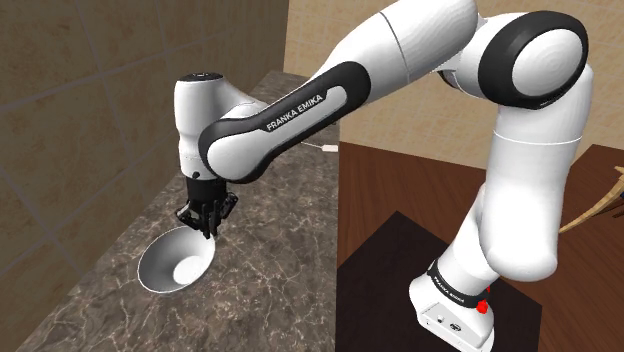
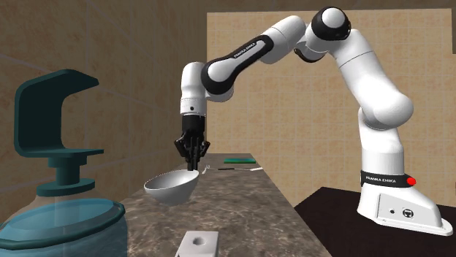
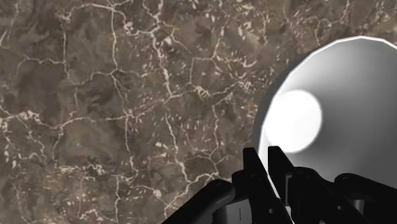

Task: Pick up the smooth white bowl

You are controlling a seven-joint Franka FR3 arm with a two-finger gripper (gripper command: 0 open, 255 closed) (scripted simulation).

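Observation:
A smooth white bowl [image 1: 175, 262] is tilted over the dark marble counter [image 1: 290, 270], its opening facing up and toward the wall. My black gripper [image 1: 207, 232] comes down from above and is shut on the bowl's rim on the side nearest the arm. In the wrist view the two fingers [image 3: 251, 170] pinch the thin rim of the bowl [image 3: 337, 114] between them. From the second exterior view the bowl [image 2: 172, 188] hangs under the gripper [image 2: 193, 166], low over the counter; I cannot tell whether it touches.
The tan wall [image 1: 80, 120] runs close behind the counter. A teal dispenser [image 2: 51, 109] on a blue jug [image 2: 58, 226] and a small white block [image 2: 199, 241] stand at the counter's near end, with a flat green item [image 2: 237, 158] far back. The stand [image 1: 455, 310] sits on a dark surface.

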